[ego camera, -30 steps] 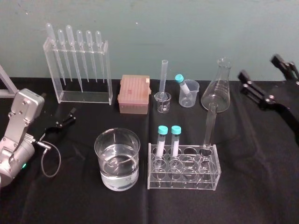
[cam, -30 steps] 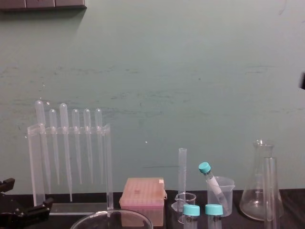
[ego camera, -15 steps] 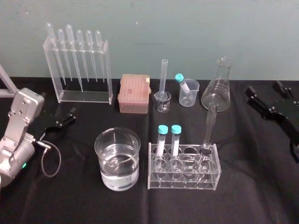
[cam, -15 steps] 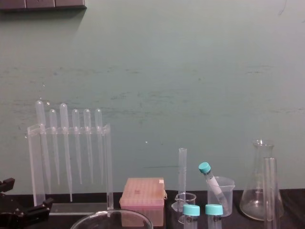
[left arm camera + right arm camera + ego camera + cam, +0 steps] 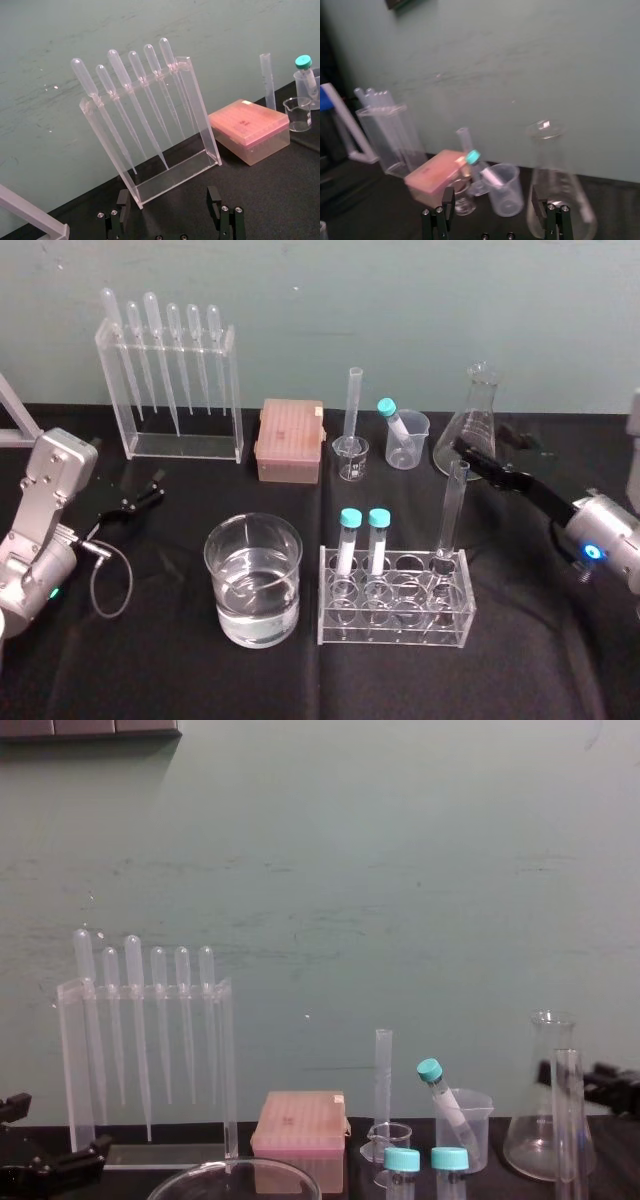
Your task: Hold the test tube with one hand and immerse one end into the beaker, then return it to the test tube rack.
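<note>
Left tool [image 5: 168, 200]: parked at the table's [image 5: 180, 670] 9 o'clock edge, fingers spread, nothing in them.
Beaker [image 5: 252, 580]: part-full of water, just beside the test tube rack [image 5: 395, 635] at its 9 o'clock.
Test tube [image 5: 450, 520]: upright in the rack's 2 o'clock corner hole, mouth up, in front of the conical flask [image 5: 475, 420].
Right tool [image 5: 492, 445]: fingers spread, empty, about 1 o'clock from the tube's mouth. The near finger looks just beside the lip; can't tell if it's touching.
Handling call: thin glass, so light, rigid and slick, and it cracks under a hard pinch. Grip the bare upper shaft under the lip, above the rack, with modest force. Pull straight up before swinging toward 9 o'clock.
</note>
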Controlling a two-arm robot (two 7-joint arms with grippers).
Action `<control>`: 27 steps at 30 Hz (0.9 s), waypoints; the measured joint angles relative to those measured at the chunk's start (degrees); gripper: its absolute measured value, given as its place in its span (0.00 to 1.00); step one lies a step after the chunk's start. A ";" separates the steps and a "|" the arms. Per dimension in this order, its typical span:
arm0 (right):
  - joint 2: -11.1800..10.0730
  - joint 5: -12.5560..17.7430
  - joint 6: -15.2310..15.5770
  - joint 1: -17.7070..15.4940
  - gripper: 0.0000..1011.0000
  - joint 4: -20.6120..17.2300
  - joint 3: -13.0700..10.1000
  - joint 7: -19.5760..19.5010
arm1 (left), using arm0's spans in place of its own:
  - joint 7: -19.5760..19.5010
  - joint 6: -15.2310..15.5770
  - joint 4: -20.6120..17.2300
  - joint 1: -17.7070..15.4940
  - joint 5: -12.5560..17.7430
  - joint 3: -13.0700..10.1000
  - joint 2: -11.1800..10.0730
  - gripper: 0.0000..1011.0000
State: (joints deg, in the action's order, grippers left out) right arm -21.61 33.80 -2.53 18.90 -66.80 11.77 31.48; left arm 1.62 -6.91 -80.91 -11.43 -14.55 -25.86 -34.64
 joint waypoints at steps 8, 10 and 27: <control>0.59 0.57 0.58 1.86 0.99 2.53 1.32 2.24 | 0.00 0.01 0.01 0.00 0.00 0.00 -0.01 0.99; 0.51 0.51 0.49 1.61 0.99 2.20 1.17 1.96 | 0.00 0.00 0.01 0.00 0.00 0.00 -0.01 0.99; 0.26 0.22 0.14 0.77 0.99 0.98 0.59 1.04 | 0.00 0.00 0.01 0.00 0.00 0.00 -0.01 0.99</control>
State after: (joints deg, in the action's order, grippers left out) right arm -21.35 34.02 -2.39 19.67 -65.82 12.36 32.51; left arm 1.62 -6.91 -80.90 -11.43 -14.55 -25.86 -34.65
